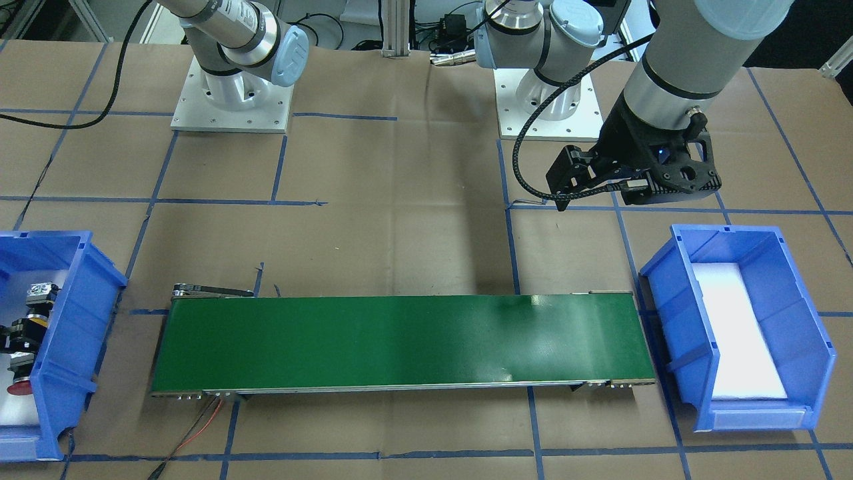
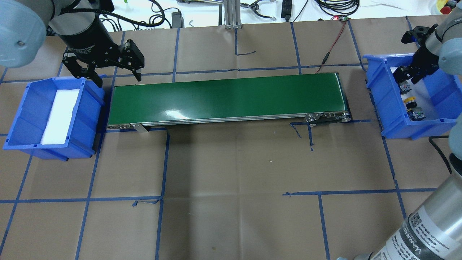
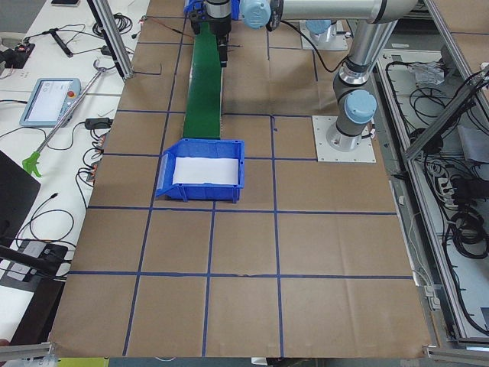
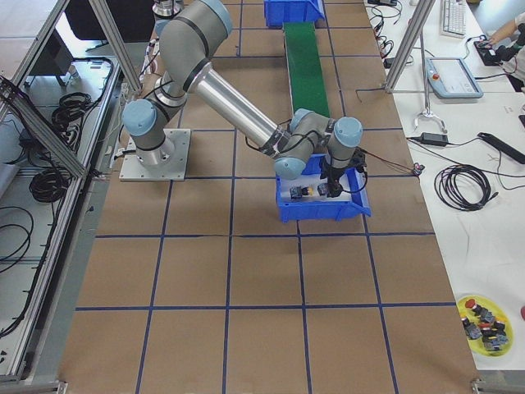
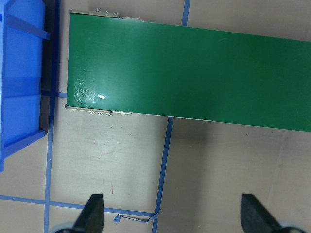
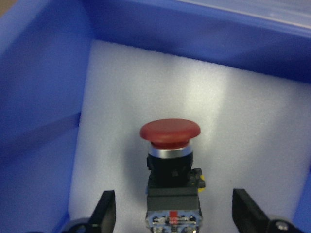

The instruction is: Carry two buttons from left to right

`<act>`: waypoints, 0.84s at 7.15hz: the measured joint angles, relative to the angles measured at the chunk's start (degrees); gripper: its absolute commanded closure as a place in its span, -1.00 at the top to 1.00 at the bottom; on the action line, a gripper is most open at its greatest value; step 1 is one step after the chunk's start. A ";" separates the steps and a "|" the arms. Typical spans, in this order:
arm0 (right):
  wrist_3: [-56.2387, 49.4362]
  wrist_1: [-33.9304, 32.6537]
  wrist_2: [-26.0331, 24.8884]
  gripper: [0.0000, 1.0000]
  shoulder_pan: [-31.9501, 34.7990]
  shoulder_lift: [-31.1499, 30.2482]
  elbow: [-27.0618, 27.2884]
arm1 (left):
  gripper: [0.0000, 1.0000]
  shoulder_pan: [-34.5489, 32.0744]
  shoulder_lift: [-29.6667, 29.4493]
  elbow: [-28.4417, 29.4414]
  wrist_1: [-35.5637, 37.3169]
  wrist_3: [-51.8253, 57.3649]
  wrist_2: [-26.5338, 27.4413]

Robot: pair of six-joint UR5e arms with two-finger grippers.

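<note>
Entry, right gripper [image 6: 176, 212]: I am hovering its fingers [image 6: 106, 211], spread apart, either side of the red push button [image 6: 170, 133] lying on foam [image 6: 252, 126] in the blue bin [image 6: 43, 73], long axis crossing their closing line.

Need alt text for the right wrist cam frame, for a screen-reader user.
A red mushroom-cap push button with a black body rests on white foam inside a blue bin, cap toward the top of the view. The right gripper is open, its two fingertips flanking the button's lower end with gaps on both sides.
</note>
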 measured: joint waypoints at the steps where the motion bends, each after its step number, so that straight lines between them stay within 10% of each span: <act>1: 0.14 0.20 -0.01 0.99 0.16 -0.64 -0.72 | 1.00 0.00 0.00 -0.02 0.00 0.00 0.00; 6: 0.13 9.85 4.15 0.99 2.06 -14.72 -1.85 | 1.00 0.00 0.01 -0.05 0.00 0.00 0.00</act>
